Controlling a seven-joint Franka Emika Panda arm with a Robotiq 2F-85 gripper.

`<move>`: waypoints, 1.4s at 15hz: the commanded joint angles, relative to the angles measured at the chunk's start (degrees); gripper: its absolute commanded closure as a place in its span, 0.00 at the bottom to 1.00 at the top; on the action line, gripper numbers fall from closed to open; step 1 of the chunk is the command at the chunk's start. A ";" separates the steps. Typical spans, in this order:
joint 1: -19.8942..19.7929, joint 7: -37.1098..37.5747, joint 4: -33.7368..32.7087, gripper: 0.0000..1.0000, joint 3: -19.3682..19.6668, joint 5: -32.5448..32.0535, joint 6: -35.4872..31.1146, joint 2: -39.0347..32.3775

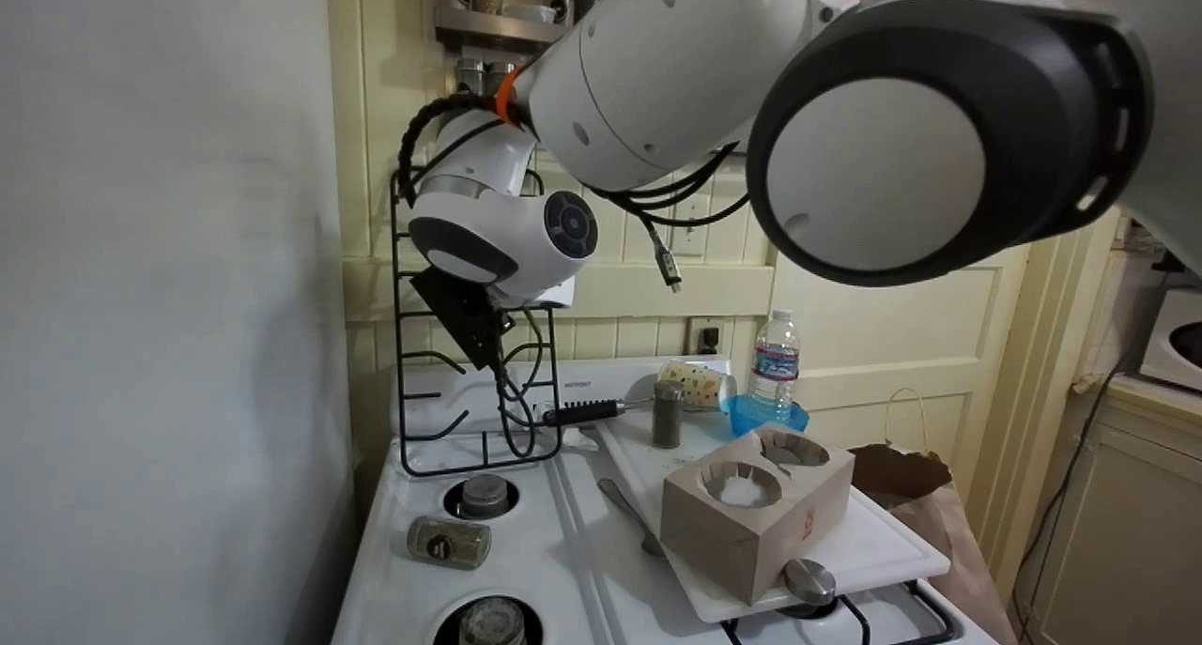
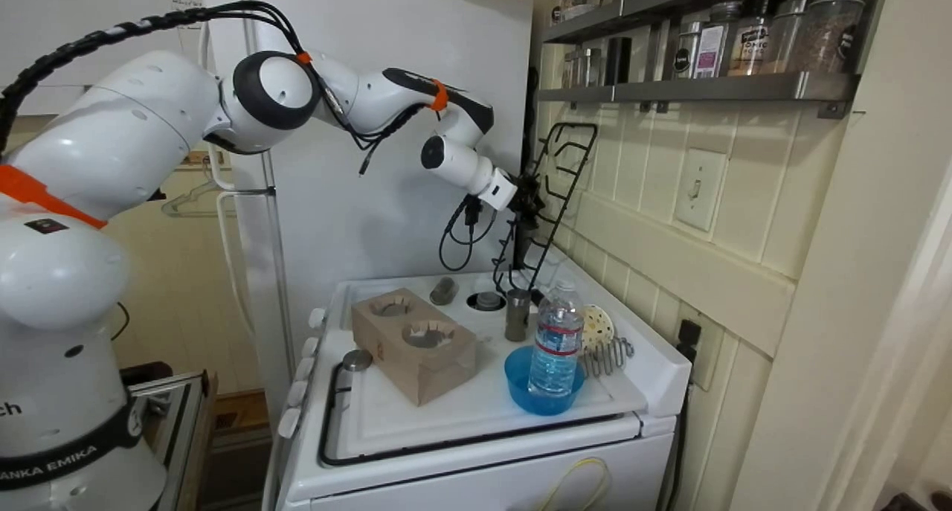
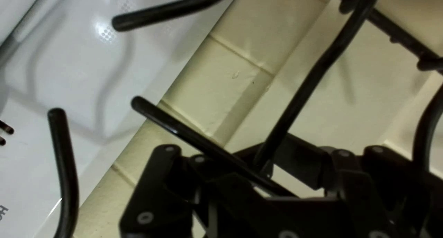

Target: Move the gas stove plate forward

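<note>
The gas stove plate stands tilted near the wall; the tool is located at this plate; it is gripping it.

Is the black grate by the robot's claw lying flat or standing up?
Standing up, tilted: in both exterior views, the grate rises steeply above the stove instead of lying flat.

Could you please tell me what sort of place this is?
Most likely a home kitchen: a white gas stove, spice jars on wall shelves, and what looks like a white refrigerator.
</note>
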State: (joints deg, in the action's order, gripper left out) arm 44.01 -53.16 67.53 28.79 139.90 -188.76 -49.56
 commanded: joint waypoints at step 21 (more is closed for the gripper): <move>-4.32 -2.57 0.03 0.00 -9.04 -1.58 -8.79 3.22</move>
State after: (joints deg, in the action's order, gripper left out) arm 41.53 -53.72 65.16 24.17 138.83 -194.25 -49.81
